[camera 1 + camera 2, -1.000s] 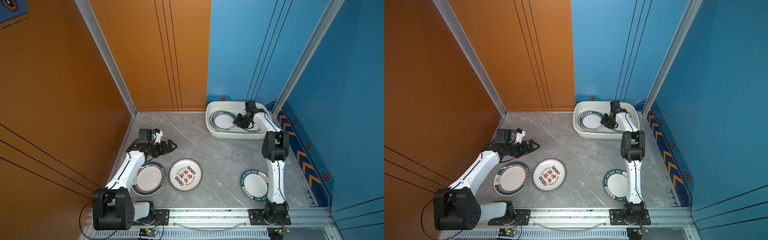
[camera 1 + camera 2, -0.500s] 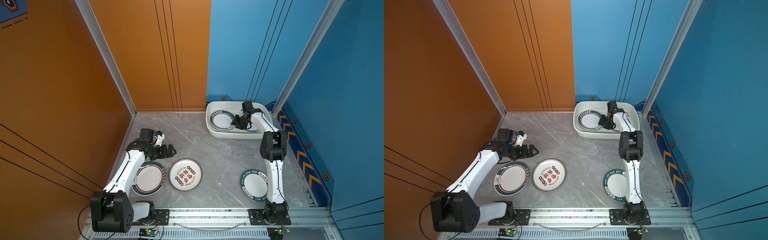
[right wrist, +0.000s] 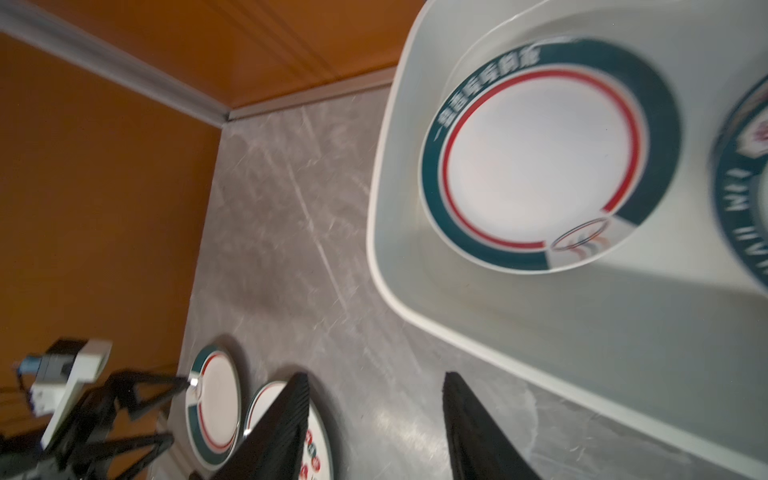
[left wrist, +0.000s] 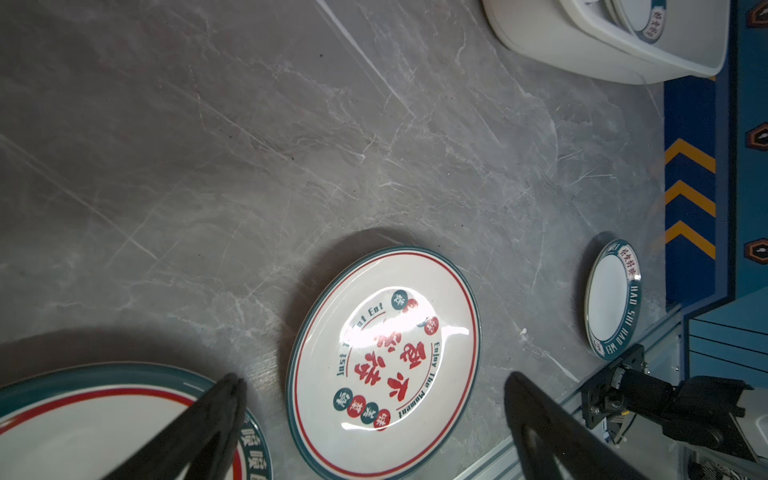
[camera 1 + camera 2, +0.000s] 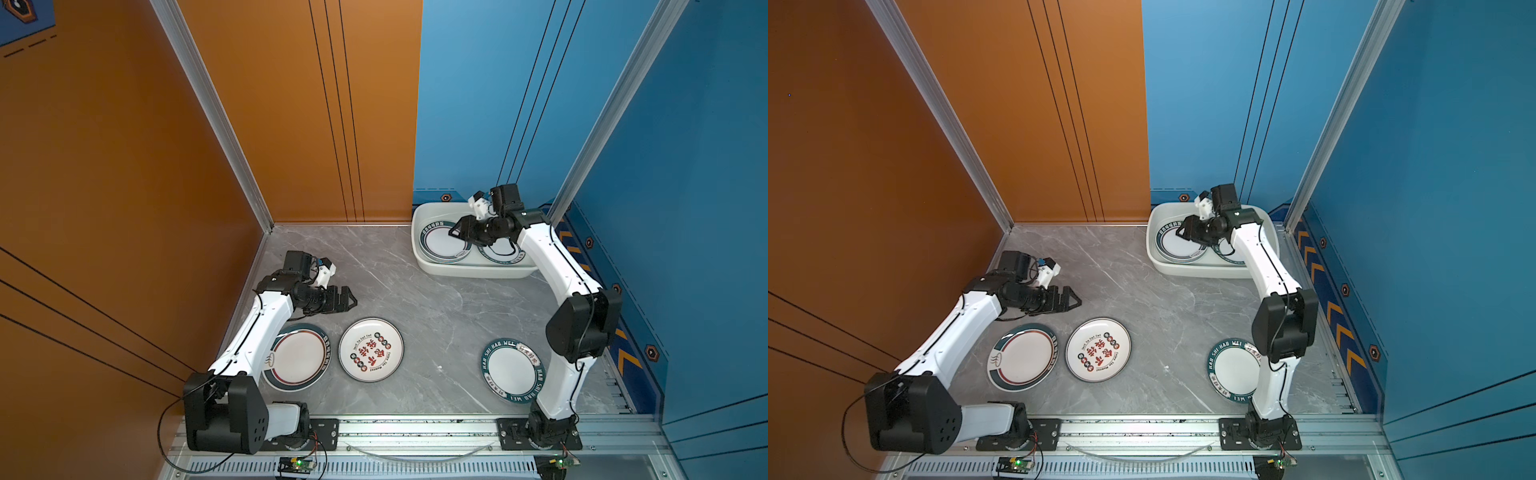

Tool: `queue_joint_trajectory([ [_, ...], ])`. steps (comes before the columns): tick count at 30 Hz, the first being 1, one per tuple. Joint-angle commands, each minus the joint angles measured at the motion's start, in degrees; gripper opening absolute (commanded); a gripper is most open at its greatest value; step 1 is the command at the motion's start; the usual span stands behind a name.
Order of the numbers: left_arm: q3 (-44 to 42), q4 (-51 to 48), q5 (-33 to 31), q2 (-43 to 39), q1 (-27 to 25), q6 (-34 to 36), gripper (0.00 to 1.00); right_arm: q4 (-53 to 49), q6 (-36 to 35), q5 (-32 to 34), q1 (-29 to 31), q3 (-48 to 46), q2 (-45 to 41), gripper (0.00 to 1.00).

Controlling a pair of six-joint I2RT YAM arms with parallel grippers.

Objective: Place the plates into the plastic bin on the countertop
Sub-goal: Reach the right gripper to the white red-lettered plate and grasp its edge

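left jaws apart | right jaws apart | plate in bin unhidden only at right wrist

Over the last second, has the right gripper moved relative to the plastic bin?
Yes. The right gripper has risen from down in the plastic bin to well above it.

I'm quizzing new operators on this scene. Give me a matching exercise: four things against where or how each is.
Things:
1. Enjoy The Moment plate
2. HAO SHI HAO WEI plate
3. right gripper
4. left gripper

Places or states:
A. open, over the plastic bin
B. open, over the countertop
C. on the countertop, on its own
D. on the countertop, close beside another plate

Pairs: 1-D, 2-C, 3-A, 4-B
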Motion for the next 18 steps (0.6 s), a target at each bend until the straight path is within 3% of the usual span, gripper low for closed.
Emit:
queue_joint_trajectory([
  [1,1.97,0.82,3.75,0.82,0.65,-0.37,0.99,-2.02,-4.91,-6.44,3.38,-9.86,-2.08,0.55],
  [5,2.27,0.85,4.26,1.2,0.94,-0.39,0.99,-0.31,-5.94,-6.41,7.95,-20.34,-6.18,0.55],
  [10,1.49,0.83,4.68,0.92,1.03,-0.41,1.0,8.7,-2.2,-8.65,13.33,-32.05,-8.26,0.55],
  [18,1.28,0.83,4.82,0.89,1.22,-0.55,1.0,18.3,2.93,-8.78,20.81,-35.77,-2.07,0.54],
])
